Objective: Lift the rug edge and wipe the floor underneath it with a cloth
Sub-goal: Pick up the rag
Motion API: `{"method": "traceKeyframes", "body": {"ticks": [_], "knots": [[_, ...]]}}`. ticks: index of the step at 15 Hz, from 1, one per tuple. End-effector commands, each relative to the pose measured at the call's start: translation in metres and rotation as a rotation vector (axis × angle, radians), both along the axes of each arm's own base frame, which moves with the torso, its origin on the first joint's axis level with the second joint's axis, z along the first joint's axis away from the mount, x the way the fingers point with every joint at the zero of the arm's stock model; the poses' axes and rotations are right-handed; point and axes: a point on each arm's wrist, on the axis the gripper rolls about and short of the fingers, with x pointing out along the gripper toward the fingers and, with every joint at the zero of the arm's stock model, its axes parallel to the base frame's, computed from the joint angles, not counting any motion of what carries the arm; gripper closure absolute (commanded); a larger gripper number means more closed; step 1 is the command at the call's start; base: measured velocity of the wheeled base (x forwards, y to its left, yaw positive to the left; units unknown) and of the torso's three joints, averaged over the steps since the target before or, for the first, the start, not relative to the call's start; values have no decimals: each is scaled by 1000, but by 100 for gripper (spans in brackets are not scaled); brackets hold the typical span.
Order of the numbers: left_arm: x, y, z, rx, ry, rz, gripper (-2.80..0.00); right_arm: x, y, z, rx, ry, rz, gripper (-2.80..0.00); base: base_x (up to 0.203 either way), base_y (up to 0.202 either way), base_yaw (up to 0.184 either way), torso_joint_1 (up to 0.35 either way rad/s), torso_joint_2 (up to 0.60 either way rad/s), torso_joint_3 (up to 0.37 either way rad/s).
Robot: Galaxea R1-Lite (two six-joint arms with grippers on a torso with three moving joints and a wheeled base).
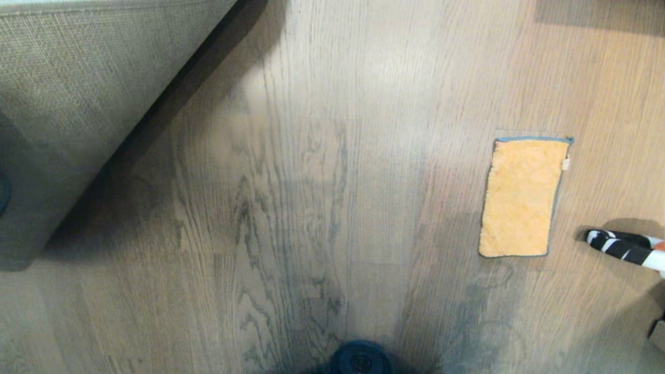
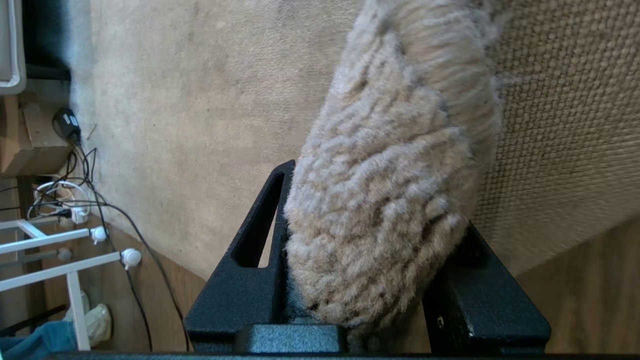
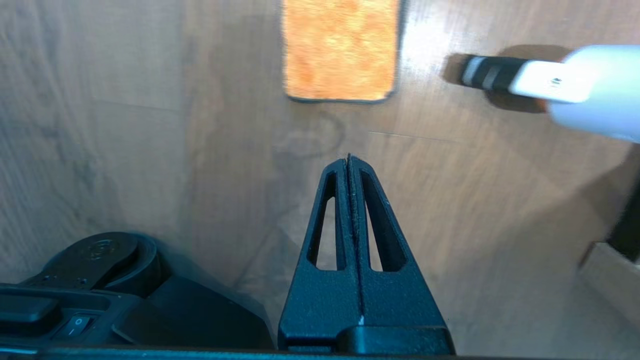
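Left gripper (image 2: 370, 280) clamped on floppy, heavy rug edge (image 2: 390, 190); cloth (image 1: 522, 197) at 3 o'clock, soft, grab mid-edge.

The head camera is looking steeply down on the floor (image 1: 332, 208), taking in the lifted rug edge (image 1: 78, 104) at its left and the cloth (image 1: 522, 197) at its right. The left wrist camera is sitting very close behind its fingers (image 2: 250, 280), facing the rug edge (image 2: 390, 200). The right wrist camera is looking along the floor (image 3: 150, 150) toward the same cloth (image 3: 340, 50), so it is sharing that patch with the head view.
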Motion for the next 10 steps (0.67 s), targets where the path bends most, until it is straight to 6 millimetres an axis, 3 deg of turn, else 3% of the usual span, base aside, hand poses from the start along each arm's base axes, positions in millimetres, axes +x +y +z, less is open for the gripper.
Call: {"method": "traceKeyframes", "body": {"ticks": [1,10], "knots": [[0,0,0,-1,0,3,0,0,0,0,-1,-1,1,0,0,195,3,1,-1,2],[-1,0,0,-1,-5,4,0,0,0,0,-1,-1,1,0,0,180,-1,4,3,2]]}}
